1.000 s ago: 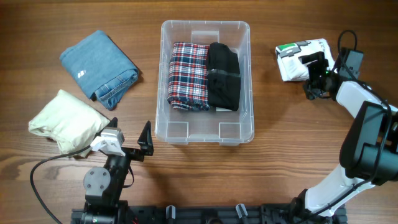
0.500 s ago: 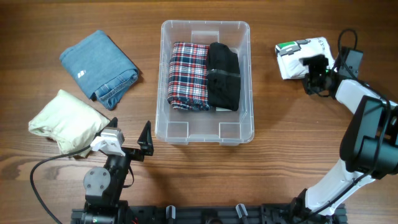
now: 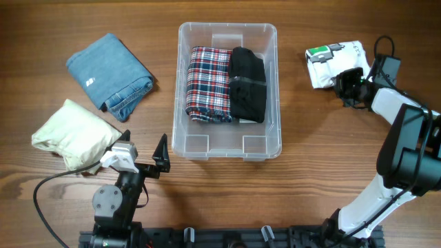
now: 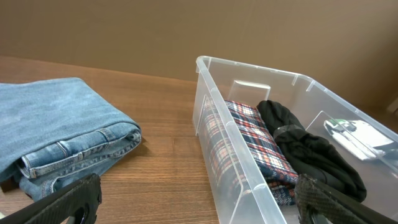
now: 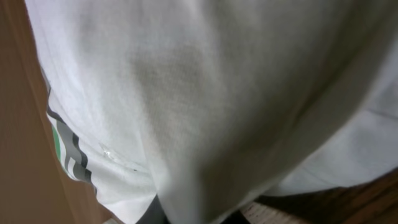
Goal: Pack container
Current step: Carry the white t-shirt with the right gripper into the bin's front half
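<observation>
The clear container (image 3: 180,89) stands in the middle of the table, and its rim (image 4: 249,65) also shows in the left wrist view. Inside it lie a folded plaid garment (image 3: 209,84) and a black garment (image 3: 248,84) side by side. A folded white garment (image 3: 331,62) with green and grey print lies to the right of the container. My right gripper (image 3: 348,81) is shut on its near right edge, and white cloth (image 5: 205,93) fills the right wrist view. My left gripper (image 3: 141,157) stands open near the front edge, left of the container, holding nothing.
Folded blue jeans (image 3: 110,74) lie at the back left and show again as jeans (image 4: 62,130) in the left wrist view. A cream garment (image 3: 76,134) lies in front of them, close to the left gripper. Bare wood separates the jeans from the container.
My right gripper has closed on the white garment's edge, bunching the cloth slightly. The left arm has not moved.
</observation>
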`<control>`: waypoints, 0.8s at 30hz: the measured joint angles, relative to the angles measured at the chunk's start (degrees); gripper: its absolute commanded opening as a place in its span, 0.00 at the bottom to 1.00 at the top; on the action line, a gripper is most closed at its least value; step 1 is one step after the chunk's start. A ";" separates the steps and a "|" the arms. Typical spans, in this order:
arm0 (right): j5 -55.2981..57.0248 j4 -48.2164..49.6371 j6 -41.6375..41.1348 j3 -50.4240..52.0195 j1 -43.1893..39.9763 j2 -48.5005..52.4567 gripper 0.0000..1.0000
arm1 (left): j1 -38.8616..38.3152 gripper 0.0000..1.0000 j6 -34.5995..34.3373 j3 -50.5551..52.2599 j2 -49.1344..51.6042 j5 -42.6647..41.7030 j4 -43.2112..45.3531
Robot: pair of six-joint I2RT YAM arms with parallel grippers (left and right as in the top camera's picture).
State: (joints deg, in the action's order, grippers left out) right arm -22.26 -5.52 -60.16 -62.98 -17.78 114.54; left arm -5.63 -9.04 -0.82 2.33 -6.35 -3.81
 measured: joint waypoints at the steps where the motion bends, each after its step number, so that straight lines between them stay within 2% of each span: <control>1: -0.17 0.26 0.04 0.00 0.00 0.00 0.04 | 0.00 1.00 0.00 0.00 0.00 0.00 0.00; 8: -0.83 1.29 2.19 1.51 0.07 -3.65 0.04 | 0.00 1.00 0.00 0.00 0.00 0.00 0.00; 14: -3.91 1.05 3.91 1.88 0.11 -15.08 0.04 | 0.00 1.00 0.00 0.00 0.00 0.00 0.00; 24: -19.54 0.94 5.22 1.88 0.33 -32.52 0.04 | 0.00 1.00 0.00 0.00 0.00 0.00 0.00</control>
State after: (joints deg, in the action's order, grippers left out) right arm -41.80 -4.58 -54.94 -61.10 -17.45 82.02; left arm -5.63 -9.04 -0.82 2.33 -6.35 -3.81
